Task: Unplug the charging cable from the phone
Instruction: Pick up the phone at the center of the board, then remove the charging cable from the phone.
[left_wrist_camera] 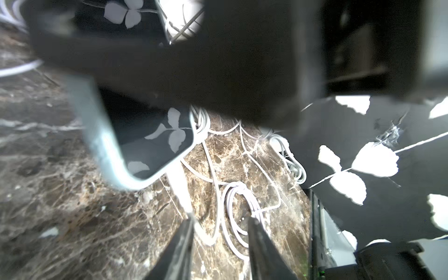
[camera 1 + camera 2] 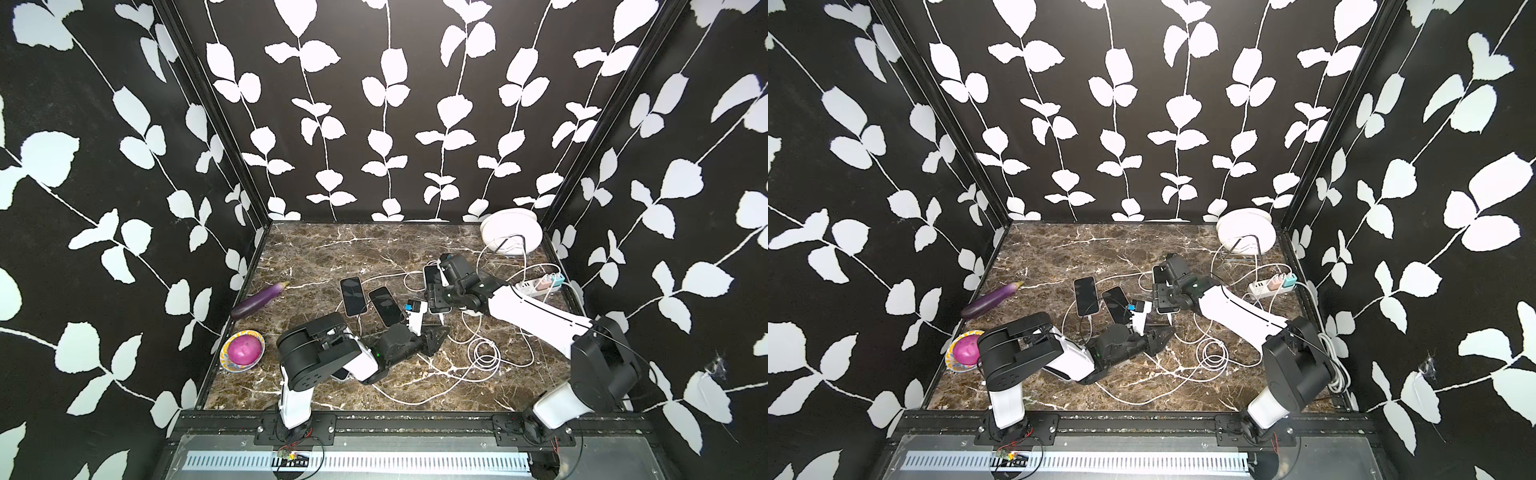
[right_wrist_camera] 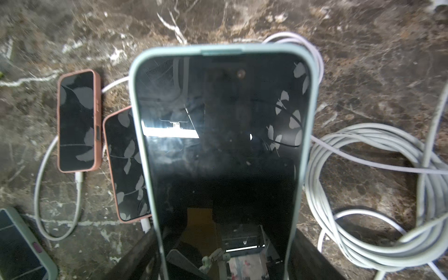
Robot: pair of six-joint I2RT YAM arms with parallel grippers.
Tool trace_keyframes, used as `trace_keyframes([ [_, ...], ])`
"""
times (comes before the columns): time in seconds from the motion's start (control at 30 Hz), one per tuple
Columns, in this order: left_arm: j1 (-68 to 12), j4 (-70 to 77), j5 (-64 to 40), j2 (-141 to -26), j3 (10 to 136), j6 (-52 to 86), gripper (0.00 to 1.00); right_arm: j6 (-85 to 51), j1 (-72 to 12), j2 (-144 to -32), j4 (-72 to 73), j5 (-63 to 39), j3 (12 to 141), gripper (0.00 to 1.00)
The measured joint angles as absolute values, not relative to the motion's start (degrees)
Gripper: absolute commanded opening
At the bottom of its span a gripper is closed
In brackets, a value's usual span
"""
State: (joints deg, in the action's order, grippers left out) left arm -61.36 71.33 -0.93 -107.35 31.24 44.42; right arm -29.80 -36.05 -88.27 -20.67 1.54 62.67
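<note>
My right gripper is shut on a phone in a pale green case, gripping its long sides and holding it above the marble table. The white plug of the charging cable sticks out of the phone's lower end and looks still seated. My left gripper sits just below that end. Its jaws stand apart, and the plug's tail touches the tip of one finger. The cable curves on through the gap.
Two phones in pinkish cases lie plugged in left of the held one. Another phone lies under my left arm. Coiled white cables lie at right, near a power strip and plate rack. An eggplant and bowl lie far left.
</note>
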Motion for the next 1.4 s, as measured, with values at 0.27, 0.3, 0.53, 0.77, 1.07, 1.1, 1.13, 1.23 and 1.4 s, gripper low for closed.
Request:
trace_keyframes([
  [0.27,-61.4,72.7,0.1,-108.2,30.9,45.1,0.57,-30.9,-35.9,-86.5,-18.8,1.0,61.8,0.0],
  [0.3,-61.4,72.8,0.1,-108.4,31.1,45.1,0.56,-31.0,-35.9,-86.4,-18.6,0.8,61.6,0.0],
  [0.53,-61.4,72.8,-0.1,-108.9,32.6,45.1,0.36,-32.0,-35.9,-86.4,-17.3,-0.4,59.9,0.0],
  [0.77,-61.3,75.1,0.2,-111.6,32.6,45.7,0.39,-33.3,-35.7,-85.8,-16.4,-1.1,58.9,0.0],
  [1.07,-61.3,76.7,0.7,-112.7,32.6,46.5,0.21,-34.1,-35.7,-85.3,-15.3,-2.2,58.8,0.0],
  [1.1,-61.3,76.6,0.7,-112.7,32.6,46.5,0.16,-34.1,-35.7,-85.3,-15.3,-2.2,58.8,0.0],
  [1.13,-61.3,76.5,0.7,-112.7,32.6,46.6,0.11,-34.1,-35.7,-85.3,-15.3,-2.2,58.8,0.0],
  [1.23,-61.3,75.8,1.1,-112.7,32.8,46.8,0.0,-34.1,-35.7,-85.3,-15.3,-2.2,58.8,0.0],
  [1.4,-61.3,75.0,1.8,-112.7,33.1,46.8,0.0,-34.1,-35.7,-84.9,-15.3,-2.1,58.7,0.0],
])
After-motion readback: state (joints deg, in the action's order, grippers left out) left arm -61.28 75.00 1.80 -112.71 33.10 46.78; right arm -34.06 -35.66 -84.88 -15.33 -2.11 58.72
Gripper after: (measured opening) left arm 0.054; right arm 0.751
